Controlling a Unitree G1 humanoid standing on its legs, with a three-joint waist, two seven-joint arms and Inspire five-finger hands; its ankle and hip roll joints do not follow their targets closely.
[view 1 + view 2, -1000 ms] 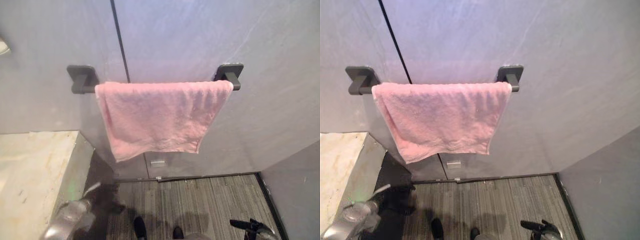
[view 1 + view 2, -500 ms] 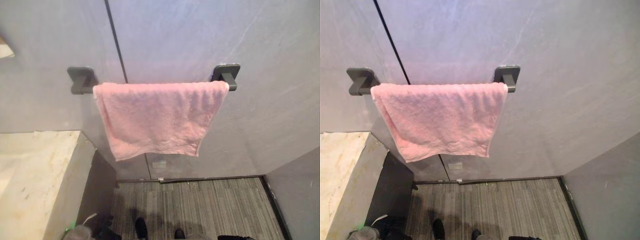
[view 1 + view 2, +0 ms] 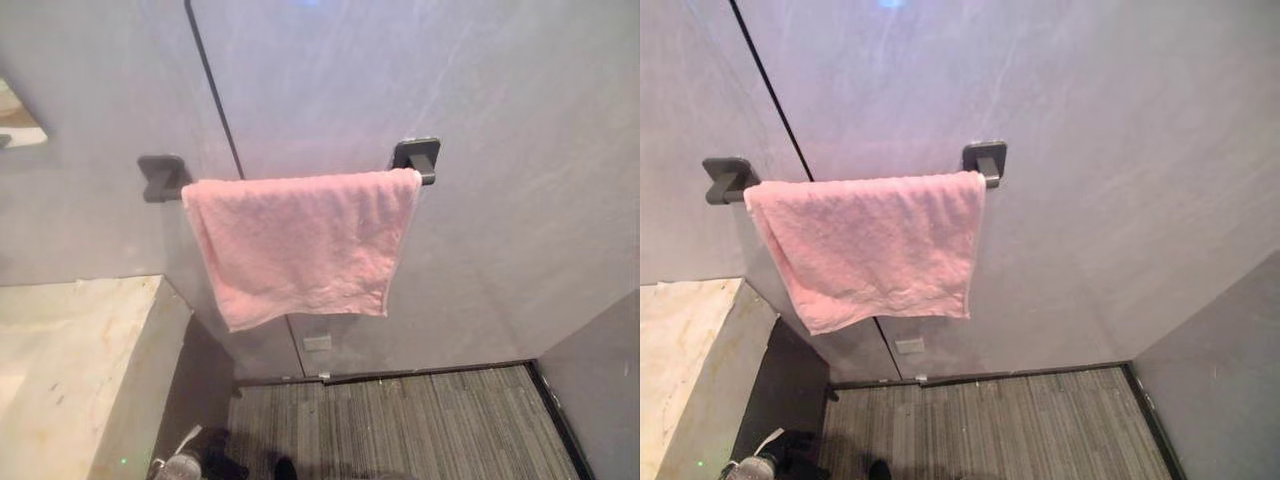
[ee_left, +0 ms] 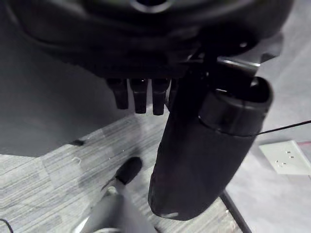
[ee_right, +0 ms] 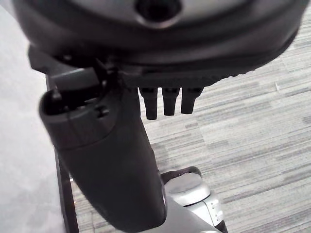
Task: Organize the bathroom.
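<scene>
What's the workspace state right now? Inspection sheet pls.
Surface: pale marble counter at lower left, bare top.
Job's things: pink towel draped over dark towel bar, lower edge slanted.
Clutter: nothing seen.
Hands: left hand and right hand both hang over the floor, fingers straight, holding nothing.
Cables: thin black cable by the left hand, another piece over the floor.
Surroundings: grey wall with a socket, striped grey floor.

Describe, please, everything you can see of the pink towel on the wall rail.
The pink towel is a soft, terry-looking cloth draped over a dark rail on the grey wall. It covers most of the rail between the two square brackets. Its lower edge hangs unevenly, lower at the left corner, well above the striped floor. Nothing else touches it, neither hand.
</scene>
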